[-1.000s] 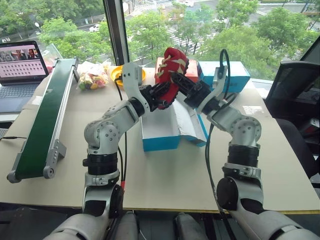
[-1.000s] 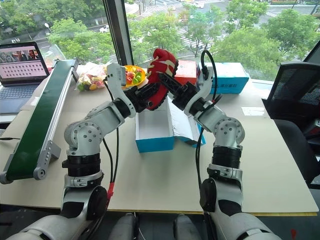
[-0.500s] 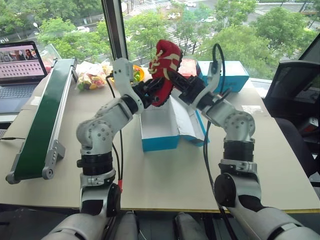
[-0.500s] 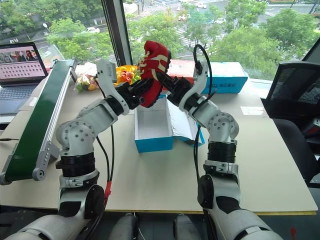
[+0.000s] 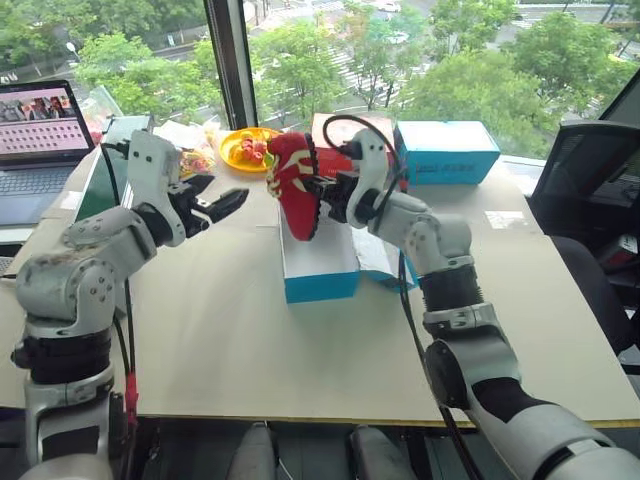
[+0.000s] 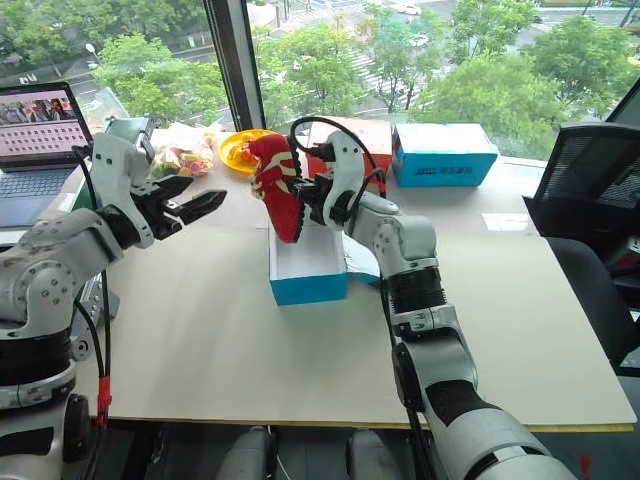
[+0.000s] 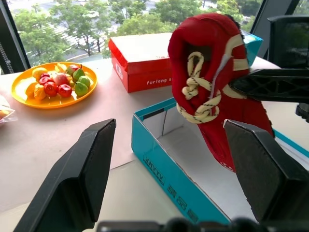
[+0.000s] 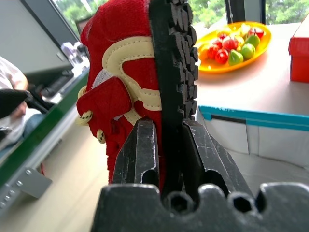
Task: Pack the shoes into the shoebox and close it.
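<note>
Right claw point(image 5: 322, 190) pinches a shoe point(image 5: 293, 188) toe-down over the open shoebox point(image 5: 318, 262) below; lower it level inside. Left claw point(image 5: 222, 205), spread, hangs apart.

The left gripper point(image 5: 222, 205) hangs empty on the left with its fingers spread wide, forearm raised. The right gripper point(image 5: 318, 192) reaches far and leftward, its fingers pinched on a red shoe point(image 5: 293, 195).

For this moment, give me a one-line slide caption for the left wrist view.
Open left hand faces a red shoe held above the open blue shoebox, fruit plate and red box behind.
</note>
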Robot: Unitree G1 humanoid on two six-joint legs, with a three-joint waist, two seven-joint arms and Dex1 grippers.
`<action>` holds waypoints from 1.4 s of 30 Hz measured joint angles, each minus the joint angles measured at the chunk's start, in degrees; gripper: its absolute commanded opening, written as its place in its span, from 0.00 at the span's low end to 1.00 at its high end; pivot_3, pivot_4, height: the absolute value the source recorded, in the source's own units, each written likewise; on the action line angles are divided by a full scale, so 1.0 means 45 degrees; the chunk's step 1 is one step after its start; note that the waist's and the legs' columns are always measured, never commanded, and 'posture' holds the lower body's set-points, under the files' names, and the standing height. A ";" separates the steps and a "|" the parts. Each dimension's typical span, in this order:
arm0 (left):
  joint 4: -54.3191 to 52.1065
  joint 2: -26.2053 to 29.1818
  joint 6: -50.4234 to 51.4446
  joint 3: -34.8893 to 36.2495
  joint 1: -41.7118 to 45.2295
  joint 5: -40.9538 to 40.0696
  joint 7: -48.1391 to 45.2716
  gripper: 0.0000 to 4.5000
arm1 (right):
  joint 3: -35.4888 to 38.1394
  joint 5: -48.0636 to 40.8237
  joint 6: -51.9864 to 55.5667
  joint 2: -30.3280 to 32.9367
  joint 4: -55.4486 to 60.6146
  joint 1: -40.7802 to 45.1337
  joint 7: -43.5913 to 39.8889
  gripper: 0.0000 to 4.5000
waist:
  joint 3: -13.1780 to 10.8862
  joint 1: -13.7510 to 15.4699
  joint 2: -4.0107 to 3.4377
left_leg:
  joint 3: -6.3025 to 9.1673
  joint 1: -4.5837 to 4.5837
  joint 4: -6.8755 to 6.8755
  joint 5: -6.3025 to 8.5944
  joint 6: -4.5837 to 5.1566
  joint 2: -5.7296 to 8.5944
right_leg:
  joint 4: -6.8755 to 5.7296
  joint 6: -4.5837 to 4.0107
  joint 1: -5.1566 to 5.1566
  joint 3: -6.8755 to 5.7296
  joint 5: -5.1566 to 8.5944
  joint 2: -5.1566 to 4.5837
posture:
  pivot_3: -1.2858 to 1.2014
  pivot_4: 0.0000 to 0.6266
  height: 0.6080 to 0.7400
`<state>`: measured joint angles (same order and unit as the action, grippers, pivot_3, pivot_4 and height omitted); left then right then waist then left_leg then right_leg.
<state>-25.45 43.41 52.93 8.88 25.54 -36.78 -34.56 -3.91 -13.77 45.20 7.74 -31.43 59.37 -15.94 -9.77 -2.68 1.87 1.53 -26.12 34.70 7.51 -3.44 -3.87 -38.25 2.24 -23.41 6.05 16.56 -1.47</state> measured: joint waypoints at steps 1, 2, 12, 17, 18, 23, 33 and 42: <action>0.0000 0.0000 0.0003 0.0019 0.0000 -0.0073 -0.0016 0.99 | 0.0000 0.0041 0.0001 -0.0020 -0.0112 -0.0005 0.0014 0.07 | 0.0000 0.0000 0.0000 | -0.0001 0.0000 0.0001 0.0000 0.0000 0.0000 | 0.0000 0.0000 0.0000 0.0000 0.0000 0.0000 | 0.52 0.24 0.99; -0.0002 0.0006 0.0003 0.0053 -0.0003 -0.0148 -0.0097 0.99 | 0.0001 0.0095 0.0016 -0.0062 -0.0266 -0.0009 0.0036 0.07 | 0.0000 -0.0001 0.0000 | -0.0001 -0.0001 0.0001 0.0000 0.0000 0.0000 | 0.0000 0.0000 0.0000 0.0000 0.0000 0.0000 | 0.52 0.24 0.99; -0.0083 0.0404 -0.0017 0.0049 -0.0196 -0.0231 -0.0320 0.99 | 0.0483 0.0542 0.0093 -0.0251 -0.1050 0.0094 0.0581 0.07 | 0.0001 0.0010 0.0001 | 0.0003 0.0009 0.0007 0.0001 0.0001 -0.0001 | -0.0002 0.0000 0.0018 -0.0003 0.0000 0.0001 | 0.52 0.24 0.99; -0.0242 0.0441 -0.0017 0.0048 -0.0223 -0.0240 -0.0330 1.00 | 0.0647 0.0760 0.0027 -0.0772 -0.1158 0.0078 0.1263 0.34 | 0.0002 0.0010 0.0002 | 0.0005 0.0016 0.0008 0.0001 0.0001 -0.0002 | -0.0002 0.0000 0.0025 -0.0005 0.0000 0.0002 | 0.52 0.24 0.99; -0.0243 0.0441 -0.0017 0.0047 -0.0223 -0.0241 -0.0330 1.00 | 0.0697 0.0761 0.0027 -0.0876 -0.1141 0.0078 0.1337 0.42 | 0.0002 0.0011 0.0001 | 0.0005 0.0016 0.0008 0.0001 0.0002 -0.0001 | -0.0002 0.0000 0.0024 -0.0005 0.0000 0.0001 | 0.52 0.24 0.99; -0.0252 0.0559 -0.0017 0.0050 -0.0235 -0.0244 -0.0390 1.00 | 0.0486 0.0908 0.0030 -0.1056 -0.0849 -0.0018 0.1276 0.80 | 0.0001 0.0004 0.0000 | 0.0005 0.0015 0.0009 0.0001 0.0001 -0.0001 | -0.0002 -0.0001 0.0024 -0.0005 0.0000 0.0000 | 0.52 0.24 0.99; -0.0168 0.1639 0.0064 0.1530 -0.1110 -0.0225 -0.0293 1.00 | -0.1030 0.1293 -0.0207 -0.0686 0.3389 -0.0378 -0.0437 1.00 | -0.0002 -0.0028 -0.0003 | 0.0001 0.0003 0.0004 0.0001 0.0002 -0.0006 | -0.0016 -0.0003 -0.0003 -0.0006 0.0002 0.0001 | 0.52 0.24 0.99; 0.1534 0.0469 -0.0204 0.2906 -0.1730 0.1725 0.2776 1.00 | -0.0464 -0.1633 -0.2290 0.0712 0.5826 -0.1388 -0.6119 1.00 | 0.0003 0.0057 0.0004 | 0.0011 0.0011 0.0017 0.0005 0.0006 -0.0009 | -0.0005 -0.0004 0.0026 -0.0030 0.0002 -0.0004 | 0.52 0.24 0.99</action>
<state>-18.55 45.52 52.01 21.95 17.76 -29.02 -22.06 -6.00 -21.11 34.89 10.94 -5.22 53.12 -43.48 -9.76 -2.42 1.89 1.58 -26.08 34.78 7.53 -3.41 -3.91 -38.27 2.22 -23.29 5.92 16.57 -1.48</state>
